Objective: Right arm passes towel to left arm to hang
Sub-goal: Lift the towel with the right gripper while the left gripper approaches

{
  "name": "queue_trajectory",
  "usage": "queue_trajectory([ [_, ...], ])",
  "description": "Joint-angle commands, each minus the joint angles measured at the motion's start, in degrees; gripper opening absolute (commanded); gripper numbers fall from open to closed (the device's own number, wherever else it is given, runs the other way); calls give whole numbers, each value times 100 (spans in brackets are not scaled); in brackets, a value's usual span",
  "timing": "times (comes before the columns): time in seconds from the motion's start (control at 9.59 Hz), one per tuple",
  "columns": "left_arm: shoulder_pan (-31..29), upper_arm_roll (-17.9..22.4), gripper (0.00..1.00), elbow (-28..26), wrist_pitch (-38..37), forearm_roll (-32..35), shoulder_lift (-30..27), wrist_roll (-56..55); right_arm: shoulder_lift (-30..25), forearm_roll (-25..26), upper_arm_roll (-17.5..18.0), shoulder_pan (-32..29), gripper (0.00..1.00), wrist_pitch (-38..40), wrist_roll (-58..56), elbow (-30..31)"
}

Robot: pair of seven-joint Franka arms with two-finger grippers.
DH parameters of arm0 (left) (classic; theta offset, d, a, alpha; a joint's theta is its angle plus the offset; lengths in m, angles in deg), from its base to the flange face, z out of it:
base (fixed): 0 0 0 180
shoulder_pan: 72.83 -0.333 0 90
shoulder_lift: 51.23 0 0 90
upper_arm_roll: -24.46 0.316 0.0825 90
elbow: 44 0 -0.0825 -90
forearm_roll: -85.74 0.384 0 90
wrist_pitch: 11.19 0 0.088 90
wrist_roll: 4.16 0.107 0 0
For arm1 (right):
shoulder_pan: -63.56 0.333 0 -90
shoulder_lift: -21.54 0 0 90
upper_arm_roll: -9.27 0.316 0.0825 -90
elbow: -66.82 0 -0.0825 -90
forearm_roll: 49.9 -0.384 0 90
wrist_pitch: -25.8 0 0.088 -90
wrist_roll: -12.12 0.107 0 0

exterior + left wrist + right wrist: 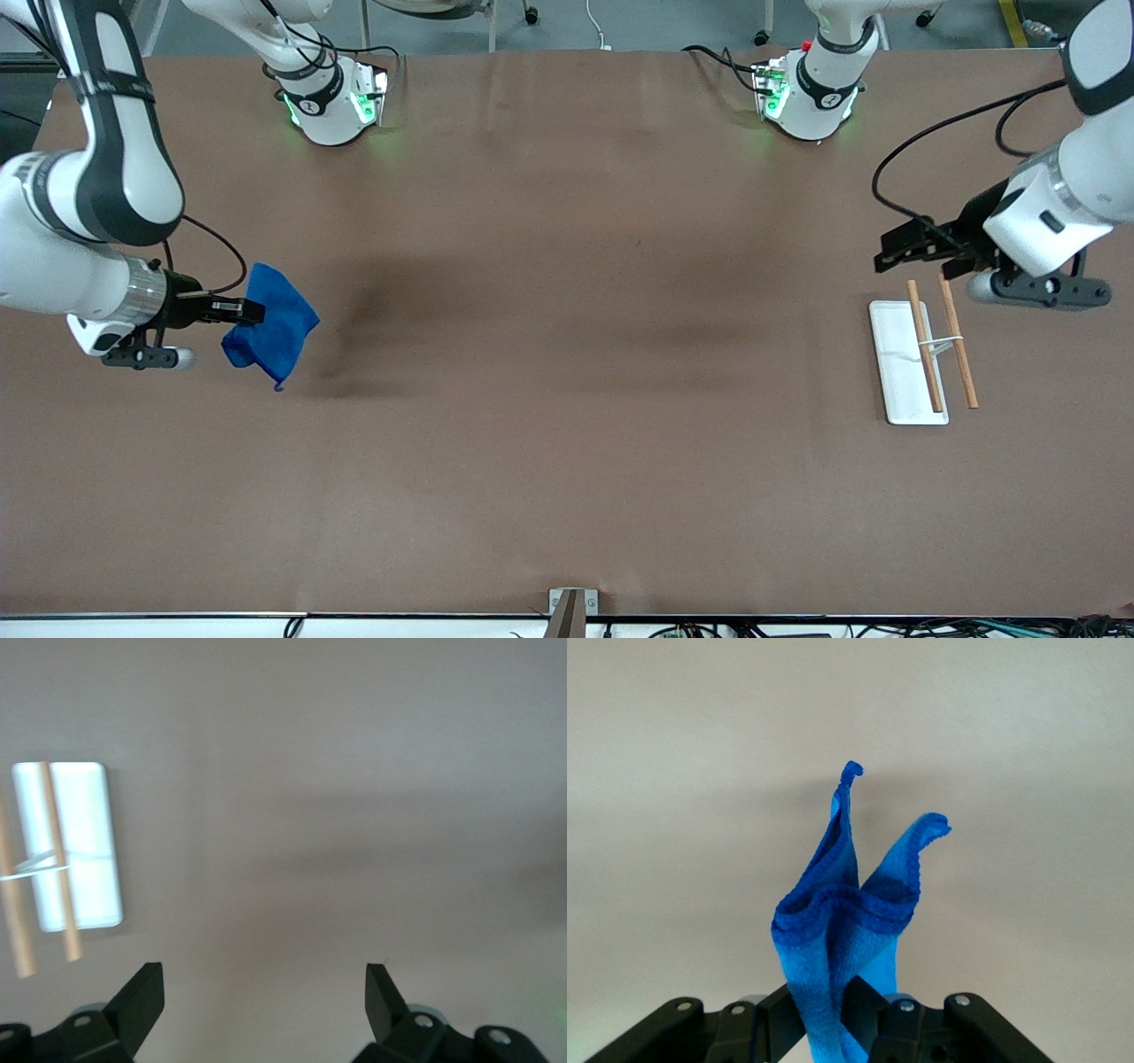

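At nine o'clock in the front view, over the table (567,461) toward the right arm's end, held the towel (276,330) clear of the surface in the right gripper (252,312). Clamped the jaws hard on a bunched fold, as seen close up in the right wrist view, with two loose corners trailing free of the pinch. Probably gripped it that way to leave slack cloth hanging out for a second grasp. Set the forearm steeply downward, with the silver wrist ring and fingers aimed nearly straight down at the table. Judged this a carrying pose for the pass, with the handover not yet made.

At three o'clock, moved the left gripper (888,251) over the table, just at twelve o'clock of the rack (897,390). Spread the jaws wide apart with nothing between them, apparently ready to receive. Pointed the fingers nearly straight down, well apart from the towel. Kept it moving, by the look of it.

Showed the rack at the left arm's end as a white base with two wooden rods (959,354) over it. Presumably kept the left gripper beside it so that hanging would need only a short move after the pass.
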State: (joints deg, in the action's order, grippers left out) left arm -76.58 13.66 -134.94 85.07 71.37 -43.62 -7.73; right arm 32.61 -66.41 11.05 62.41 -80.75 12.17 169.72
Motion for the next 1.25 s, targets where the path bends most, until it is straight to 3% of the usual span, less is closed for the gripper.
queue_trajectory([
  [0.0, -20, -10, 100, -108, 339, -991, 468, 14, 80, -466, -20, 586, 0, 143, 625, -584],
  [0.31, -46, -10, 100, -91, 367, -3405, 1057, 329, 88, -1264, -29, 1308, 0, 90, 1304, -1182],
  [0.42, -20, -10, 100, -108, 358, -4406, 1320, 844, 97, -1833, -29, 1475, 0, -136, 1296, -1254],
  [0.63, 15, -123, 100, -108, 227, -5693, 1681, 1732, 97, -2267, -20, 1897, 0, -699, 1313, -1246],
  [0.94, 24, -763, 94, -91, 103, -7303, 2392, 3068, 132, -3714, -20, 2074, 0, -762, 1313, -1246],
  [1.15, 42, -1054, 87, -29, 103, -7798, 2815, 4394, 141, -4585, -20, 2276, 0, -780, 1226, -1246],
])
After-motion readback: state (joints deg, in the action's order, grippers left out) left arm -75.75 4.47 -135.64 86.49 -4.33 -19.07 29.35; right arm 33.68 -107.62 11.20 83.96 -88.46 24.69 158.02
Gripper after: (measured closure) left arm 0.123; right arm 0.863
